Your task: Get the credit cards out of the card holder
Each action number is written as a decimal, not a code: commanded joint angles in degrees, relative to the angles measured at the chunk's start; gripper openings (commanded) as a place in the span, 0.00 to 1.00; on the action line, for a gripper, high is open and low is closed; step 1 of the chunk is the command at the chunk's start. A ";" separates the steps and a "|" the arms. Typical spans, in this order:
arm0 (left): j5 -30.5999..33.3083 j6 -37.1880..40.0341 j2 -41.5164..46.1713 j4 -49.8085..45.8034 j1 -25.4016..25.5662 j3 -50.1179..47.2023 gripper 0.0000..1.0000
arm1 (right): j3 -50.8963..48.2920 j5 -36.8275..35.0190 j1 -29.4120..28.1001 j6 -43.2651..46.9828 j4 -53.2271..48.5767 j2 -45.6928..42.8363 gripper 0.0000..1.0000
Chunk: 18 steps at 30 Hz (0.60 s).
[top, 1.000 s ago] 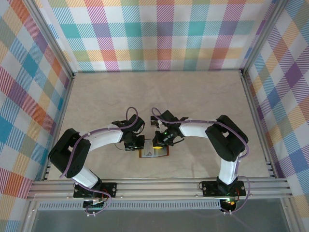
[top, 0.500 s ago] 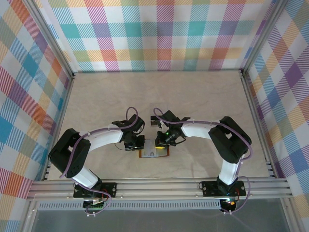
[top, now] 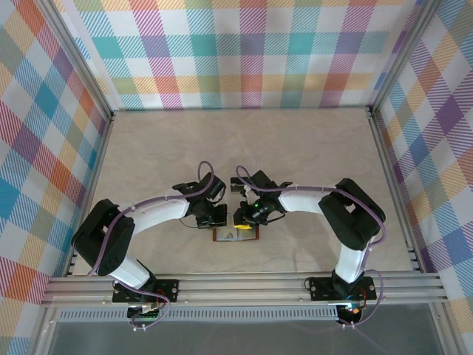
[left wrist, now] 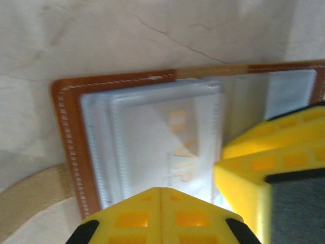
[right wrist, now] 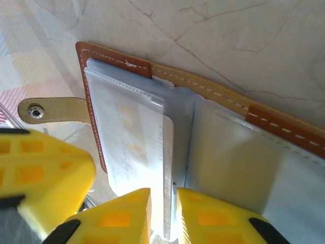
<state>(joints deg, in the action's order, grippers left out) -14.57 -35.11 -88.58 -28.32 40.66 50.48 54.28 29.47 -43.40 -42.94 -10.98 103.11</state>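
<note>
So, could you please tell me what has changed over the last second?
The left gripper has shifted slightly right, toward the card holder, and the right gripper has parted its jaws a little at the pale card. The card holder lies open in the same place; the left gripper stays shut.

We see a card holder of warm brown leather edged with white stitching, and its lining is a pale grey-blue. Its tab is tan with a silvery snap. The credit card is whitish-lilac with orange lettering. Both pairs of jaws are bright yellow over black. The worktop is pale beige marble with thin dark veins. The walls carry a pastel plaid of teal, orange, purple and yellow.
</note>
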 commanded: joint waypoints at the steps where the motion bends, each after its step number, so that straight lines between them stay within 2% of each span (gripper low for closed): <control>1: -0.46 -0.58 -1.98 -0.37 0.86 1.18 0.07 | 0.17 0.73 0.33 -0.37 -0.01 -0.41 0.24; 8: 4.58 0.92 -4.32 -3.68 0.90 1.03 0.06 | -0.93 1.37 0.36 -1.33 2.58 -0.41 0.23; 11: 4.42 1.03 -5.09 -3.27 0.90 0.63 0.06 | -1.82 2.36 0.33 -2.49 5.31 -1.06 0.19; 18: 4.11 0.86 -5.55 -2.54 0.82 0.43 0.06 | -1.60 2.96 0.29 -3.17 5.90 0.15 0.18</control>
<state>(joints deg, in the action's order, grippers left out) -12.40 -34.89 -92.31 -28.99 41.23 51.18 52.80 31.05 -43.40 -45.50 -6.04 103.11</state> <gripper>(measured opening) 0.062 0.183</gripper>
